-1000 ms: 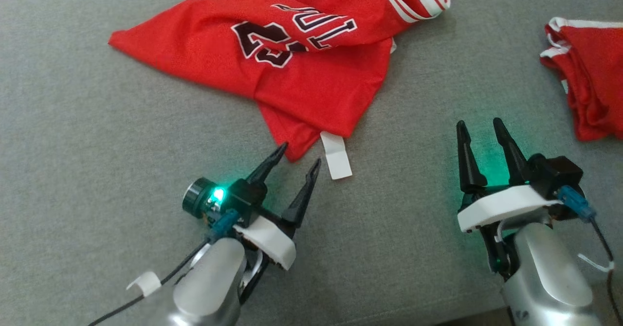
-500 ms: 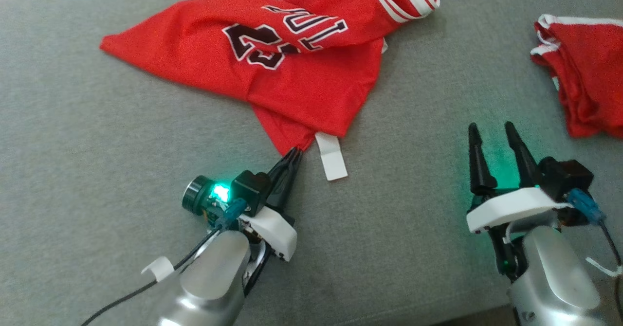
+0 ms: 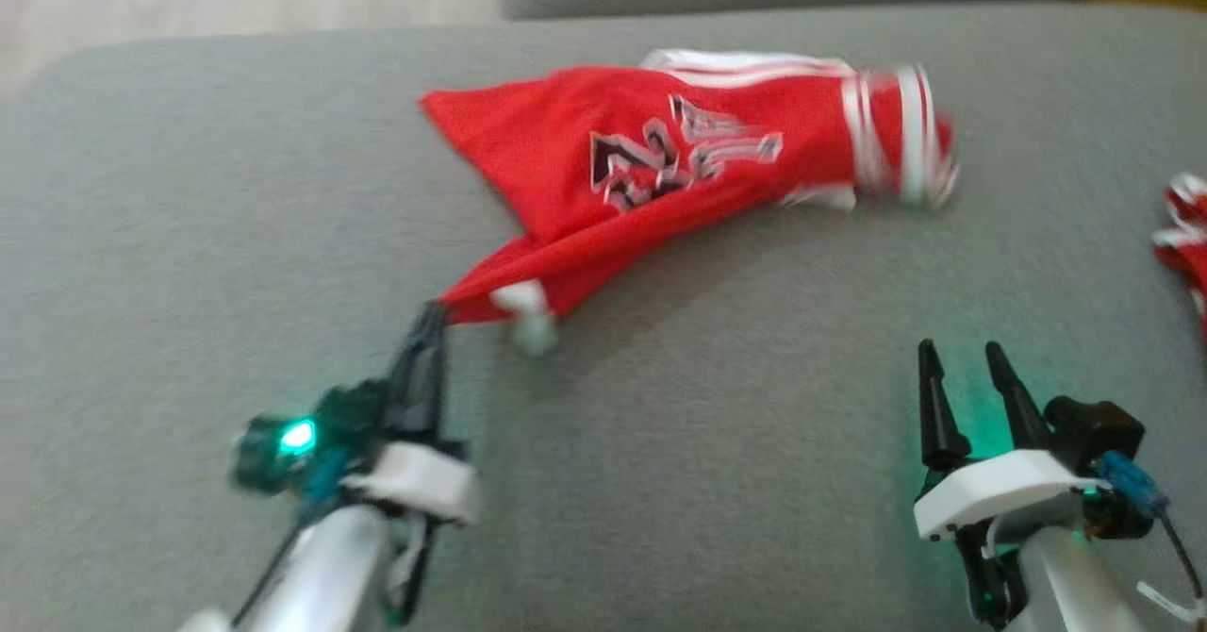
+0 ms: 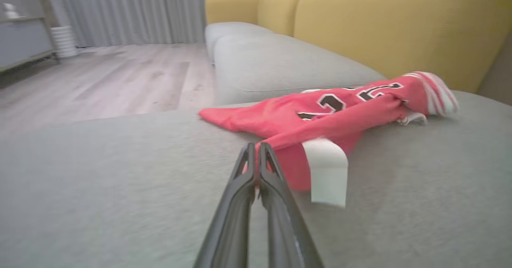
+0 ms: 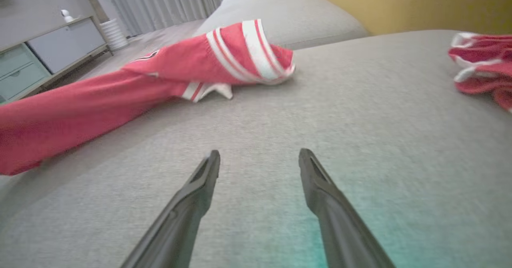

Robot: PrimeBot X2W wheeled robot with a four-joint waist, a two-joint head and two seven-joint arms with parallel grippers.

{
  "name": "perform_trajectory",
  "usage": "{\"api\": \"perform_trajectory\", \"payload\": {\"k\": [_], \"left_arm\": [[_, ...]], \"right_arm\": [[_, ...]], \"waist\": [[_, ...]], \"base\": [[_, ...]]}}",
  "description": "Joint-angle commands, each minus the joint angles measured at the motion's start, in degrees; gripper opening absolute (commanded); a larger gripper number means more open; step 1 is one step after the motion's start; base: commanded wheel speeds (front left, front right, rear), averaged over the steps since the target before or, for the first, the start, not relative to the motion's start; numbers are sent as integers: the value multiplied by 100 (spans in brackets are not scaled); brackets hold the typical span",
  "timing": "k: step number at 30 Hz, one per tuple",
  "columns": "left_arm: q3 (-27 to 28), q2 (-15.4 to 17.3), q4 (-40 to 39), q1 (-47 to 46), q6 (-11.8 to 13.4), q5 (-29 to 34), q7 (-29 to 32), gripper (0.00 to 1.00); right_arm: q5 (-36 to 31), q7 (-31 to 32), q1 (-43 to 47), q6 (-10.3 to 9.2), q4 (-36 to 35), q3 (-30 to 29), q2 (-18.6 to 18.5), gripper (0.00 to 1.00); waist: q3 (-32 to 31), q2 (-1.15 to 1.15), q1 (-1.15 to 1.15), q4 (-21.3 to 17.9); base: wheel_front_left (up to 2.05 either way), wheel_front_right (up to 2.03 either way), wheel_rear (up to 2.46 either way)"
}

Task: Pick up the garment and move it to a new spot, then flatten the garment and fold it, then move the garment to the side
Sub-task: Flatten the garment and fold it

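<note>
**Left gripper pinches the corner of a red jersey on a grey sofa seat**

Above the near left part of the grey seat cushion [image 3: 189, 236], the left gripper [image 3: 432, 321] has its two dark fingers pressed together on the lowest corner of the red jersey [image 3: 547, 132]. The left wrist view shows the fingertips [image 4: 256, 150] meeting on red cloth. A white label [image 4: 326, 168] hangs from the hem just right of the pinch. This arm is blurred in the head view.

The jersey lies across the far middle of the cushion. It is crumpled, with dark white-edged numbers facing up and white-striped trim bunched at its right end. From the pinched corner the cloth rises in a narrow band to the main heap.

Above the near right part of the cushion, the right gripper [image 3: 962, 354] has its fingers spread apart with nothing between them. A green glow falls on the fabric beneath it. In the right wrist view the fingers point across bare cushion toward the jersey's striped end [image 5: 248, 52].

At the cushion's right edge lies a second red garment [image 3: 1183, 236] with white trim, bunched and well apart from the jersey.

Beyond the cushion's far side the wrist views show a yellow backrest [image 4: 400, 20], a pale wooden floor [image 4: 100, 80] and grey curtains [image 4: 140, 8].
</note>
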Motion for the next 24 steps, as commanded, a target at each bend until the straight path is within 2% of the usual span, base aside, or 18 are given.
{"api": "perform_trajectory", "payload": {"k": [1,4,5,6,7,17,24], "left_arm": [[400,199,-262,39,61,42,-29,0],[794,346,-404,250,122,107,-29,0],[886,367,-402,306,119,129,-29,4],[962,375,-387,349,111,154,-29,64],[1021,369,-380,381,96,184,-29,100],[1117,-109,-529,738,-129,457,-29,100],[949,-213,-556,841,-284,532,-29,100]], "right_arm": [[38,-63,-54,-5,-122,175,51,100],[50,-63,-54,-5,-79,218,67,100],[49,-63,-59,-5,-64,243,70,100],[47,-63,-64,-5,-52,263,72,100],[42,-63,-74,-5,-39,286,74,100],[-179,-63,-478,-5,278,454,13,100],[-593,-47,-1066,-5,882,347,-133,100]], "waist": [[-332,0,1,413],[-337,0,1,490],[-333,0,1,502],[-322,0,1,511],[-301,0,1,519],[-96,0,1,779],[-1,0,1,1052]], "base": [[0,0,0],[0,0,0],[0,0,0],[0,0,0],[0,0,0],[0,0,0],[0,0,0]]}}
